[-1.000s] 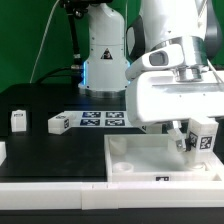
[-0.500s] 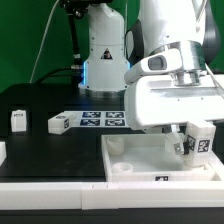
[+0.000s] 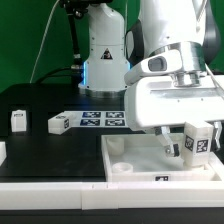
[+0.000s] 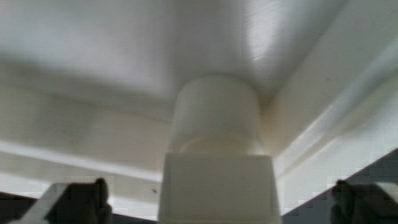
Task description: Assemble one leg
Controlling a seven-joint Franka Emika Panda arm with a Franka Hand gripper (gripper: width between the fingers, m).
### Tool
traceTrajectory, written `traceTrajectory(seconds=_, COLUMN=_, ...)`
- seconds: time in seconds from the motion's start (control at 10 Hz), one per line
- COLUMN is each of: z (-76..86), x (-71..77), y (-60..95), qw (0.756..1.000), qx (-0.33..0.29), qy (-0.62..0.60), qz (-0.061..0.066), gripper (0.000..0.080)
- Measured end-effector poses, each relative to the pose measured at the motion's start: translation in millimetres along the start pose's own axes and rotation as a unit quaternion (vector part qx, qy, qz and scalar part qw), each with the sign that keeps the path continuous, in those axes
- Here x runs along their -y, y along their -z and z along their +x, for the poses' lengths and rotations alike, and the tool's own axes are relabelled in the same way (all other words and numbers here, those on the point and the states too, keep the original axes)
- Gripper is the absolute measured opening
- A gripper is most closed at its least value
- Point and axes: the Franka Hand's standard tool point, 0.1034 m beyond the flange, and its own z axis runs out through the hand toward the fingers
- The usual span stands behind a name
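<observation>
The leg (image 3: 198, 141), a small white block with a black-and-white square tag facing the exterior camera, is standing slightly tilted at the near corner of the white panel (image 3: 135, 166), on the exterior view's right. In the wrist view its square body is giving way to a round white shaft that is reaching into the angle where two panel walls meet. The jaws are sitting spread wide around it, each dark fingertip (image 4: 79, 200) showing a gap from the leg. Another tagged block (image 3: 58, 123) is lying on the black table (image 3: 60, 150).
</observation>
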Motion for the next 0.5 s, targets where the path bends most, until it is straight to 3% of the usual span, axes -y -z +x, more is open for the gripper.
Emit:
traceTrajectory(seconds=0.2, z=-0.2, x=-0.9, y=0.2, qw=1.0, qx=0.001, qy=0.001, qz=0.0, gripper=0.0648)
traceTrajectory(seconds=0.5, z=18.6, x=-5.8, y=21.8, qw=1.0, qx=0.006, qy=0.002, qz=-0.001, gripper=0.0649)
